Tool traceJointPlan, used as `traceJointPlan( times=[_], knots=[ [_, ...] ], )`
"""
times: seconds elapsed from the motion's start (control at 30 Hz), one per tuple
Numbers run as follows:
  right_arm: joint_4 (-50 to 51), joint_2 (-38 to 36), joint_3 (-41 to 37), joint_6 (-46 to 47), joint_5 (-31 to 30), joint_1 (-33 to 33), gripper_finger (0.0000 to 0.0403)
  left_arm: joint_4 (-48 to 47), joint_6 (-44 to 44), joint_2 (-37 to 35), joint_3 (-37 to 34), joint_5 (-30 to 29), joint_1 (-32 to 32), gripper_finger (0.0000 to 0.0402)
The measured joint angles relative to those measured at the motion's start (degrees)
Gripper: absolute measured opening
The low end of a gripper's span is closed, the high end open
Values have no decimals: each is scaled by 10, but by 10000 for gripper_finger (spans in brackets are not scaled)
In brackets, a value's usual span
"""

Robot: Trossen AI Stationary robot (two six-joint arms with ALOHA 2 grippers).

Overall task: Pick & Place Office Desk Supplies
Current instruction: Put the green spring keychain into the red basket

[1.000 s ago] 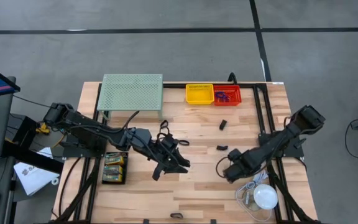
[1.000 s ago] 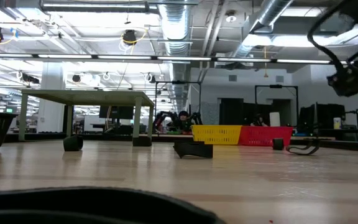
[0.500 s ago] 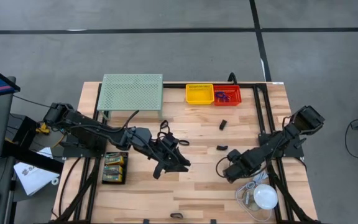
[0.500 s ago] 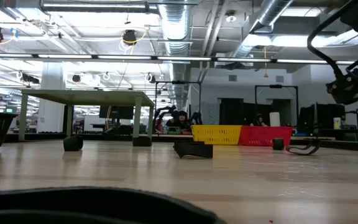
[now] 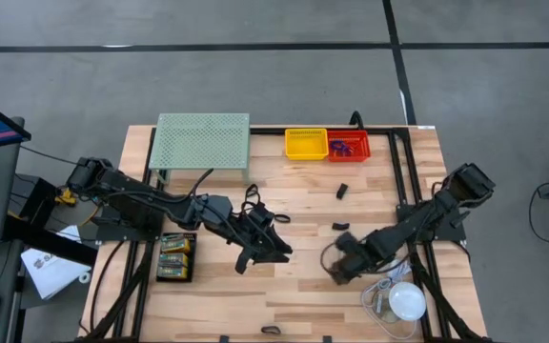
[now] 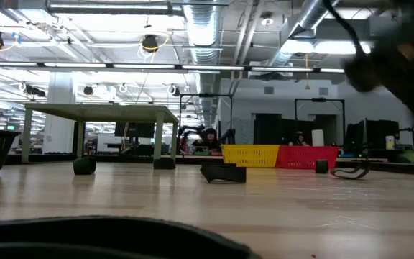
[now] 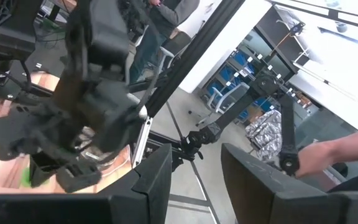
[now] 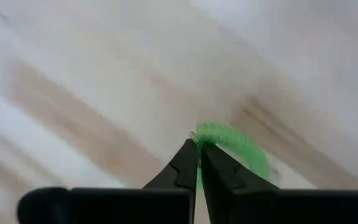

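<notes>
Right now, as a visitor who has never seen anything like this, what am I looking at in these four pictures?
Two dark robot arms work at a wooden table. One picture looks straight down from above, one looks level across the tabletop, and two come from cameras on the arms' wrists. The right arm's tool is shut on a thin green ring, seen in its wrist picture above the wood. The left arm's tool is open and holds nothing; from above it sits near the table's middle. On the table lie a pale-green mesh stand, a yellow bin, a red bin, green packs, small black clips and a white dome.
</notes>
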State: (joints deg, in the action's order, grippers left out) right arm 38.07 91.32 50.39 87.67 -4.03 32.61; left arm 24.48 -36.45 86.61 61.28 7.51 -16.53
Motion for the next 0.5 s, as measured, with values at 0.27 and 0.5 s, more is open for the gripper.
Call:
traceJointPlan(
  times=[0.27,0.5],
  knots=[
    [20,1,169,-95,-112,-36,2,-22,-2,0,0,-2,-5,135],
    [182,1,311,-237,-181,-133,1,-100,-34,0,0,8,-41,135]
  ],
)
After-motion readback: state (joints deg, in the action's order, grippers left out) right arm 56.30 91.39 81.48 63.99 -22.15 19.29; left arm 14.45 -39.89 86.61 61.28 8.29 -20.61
